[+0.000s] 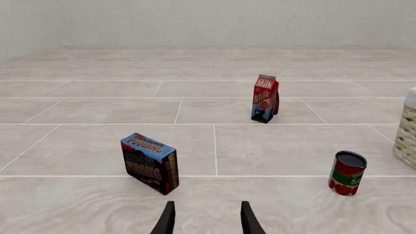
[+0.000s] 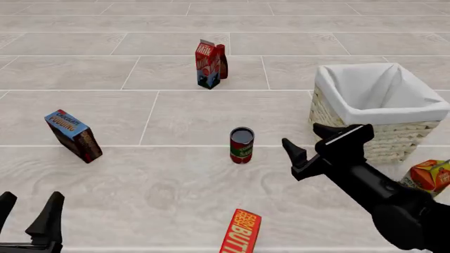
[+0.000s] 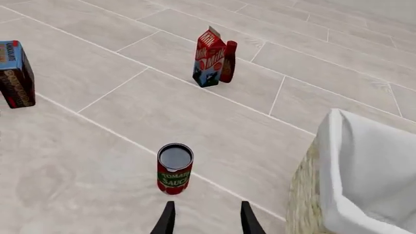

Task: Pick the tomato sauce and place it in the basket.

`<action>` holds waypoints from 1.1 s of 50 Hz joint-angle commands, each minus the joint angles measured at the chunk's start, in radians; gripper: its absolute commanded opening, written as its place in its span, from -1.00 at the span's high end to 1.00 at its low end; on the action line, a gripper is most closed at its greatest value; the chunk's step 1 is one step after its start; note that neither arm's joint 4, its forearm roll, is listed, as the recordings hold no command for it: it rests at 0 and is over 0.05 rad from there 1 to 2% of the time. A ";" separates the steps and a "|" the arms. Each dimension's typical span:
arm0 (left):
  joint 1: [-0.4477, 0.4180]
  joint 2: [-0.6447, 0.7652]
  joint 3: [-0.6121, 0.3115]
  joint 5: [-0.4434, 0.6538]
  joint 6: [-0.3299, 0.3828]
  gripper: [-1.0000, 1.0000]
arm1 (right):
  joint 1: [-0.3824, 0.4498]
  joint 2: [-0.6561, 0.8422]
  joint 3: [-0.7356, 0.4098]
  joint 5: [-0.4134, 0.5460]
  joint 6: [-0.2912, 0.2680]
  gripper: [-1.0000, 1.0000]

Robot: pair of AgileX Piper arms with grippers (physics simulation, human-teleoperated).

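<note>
From my seat I see the tomato sauce can standing upright on the surface, near the middle, untouched. The basket sits to its right and a little farther back, well apart from the can, its white lining folded over the rim.

My right tool hovers between can and basket, closer to the basket's near-left corner, with its fingers spread and nothing between them. In the right wrist view the can lies just ahead of the fingertips.

My left tool is low at the near-left edge, fingers also spread and holding nothing.

A pudding box leans at the left. A milk carton stands far back with a dark red bottle right behind it. An orange juice carton lies near the basket's front, and a butter box sits at the near edge.
</note>
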 commanded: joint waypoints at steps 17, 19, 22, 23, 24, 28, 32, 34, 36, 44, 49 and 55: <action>0.000 0.000 0.000 0.000 0.000 -1.00 | 0.039 0.324 -0.090 -0.174 0.015 -1.00; 0.000 0.000 0.000 0.000 0.000 -1.00 | 0.040 0.353 -0.103 -0.181 0.021 -1.00; 0.000 0.000 0.000 0.000 0.000 -1.00 | 0.035 0.382 -0.120 -0.190 0.023 -1.00; 0.000 0.000 0.000 0.000 0.000 -1.00 | 0.038 0.397 -0.129 -0.191 0.021 -1.00; 0.000 0.000 0.000 0.000 0.000 -1.00 | 0.042 0.399 -0.131 -0.193 0.029 -1.00; 0.000 0.000 0.000 0.000 0.000 -1.00 | 0.052 0.429 -0.146 -0.201 0.021 -1.00; 0.000 0.000 0.000 0.000 0.000 -1.00 | 0.051 0.461 -0.165 -0.204 0.022 -1.00; 0.000 0.000 0.000 0.000 0.000 -1.00 | 0.049 0.477 -0.173 -0.208 0.020 -1.00; 0.000 0.000 0.000 0.000 0.000 -1.00 | 0.050 0.484 -0.177 -0.210 0.020 -1.00; 0.000 0.000 0.000 0.000 0.000 -1.00 | 0.057 0.560 -0.215 -0.223 0.021 -1.00; 0.000 0.000 0.000 0.000 0.000 -1.00 | 0.063 0.593 -0.234 -0.229 0.021 -1.00; 0.000 0.000 0.000 0.000 0.000 -1.00 | 0.059 0.643 -0.262 -0.240 0.015 -1.00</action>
